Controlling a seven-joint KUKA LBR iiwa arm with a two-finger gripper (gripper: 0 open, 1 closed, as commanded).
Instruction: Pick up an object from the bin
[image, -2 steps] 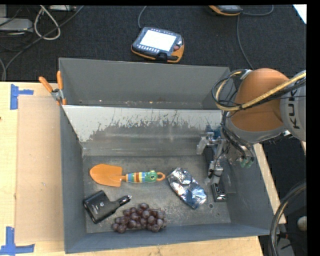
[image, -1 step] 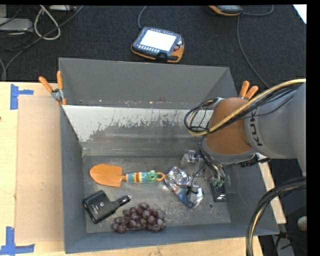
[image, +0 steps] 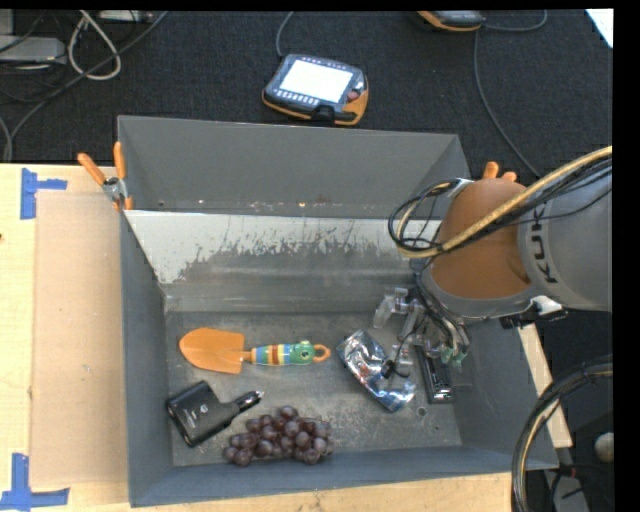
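My gripper (image: 418, 372) is low in the bin's right part and stands open. Its left fingertip (image: 401, 362) is over the right end of a crumpled silver wrapper with blue print (image: 368, 368). The right, dark fingertip (image: 438, 382) is down by the bin floor just right of the wrapper. Nothing is clamped between the fingers. Left of the wrapper lies a toy trowel (image: 240, 351) with an orange blade and a striped handle.
A bunch of dark purple grapes (image: 280, 438) lies at the front of the bin. A black charger with a plug (image: 205, 410) lies at the front left. The arm with its orange cover and cables hangs over the bin's right wall.
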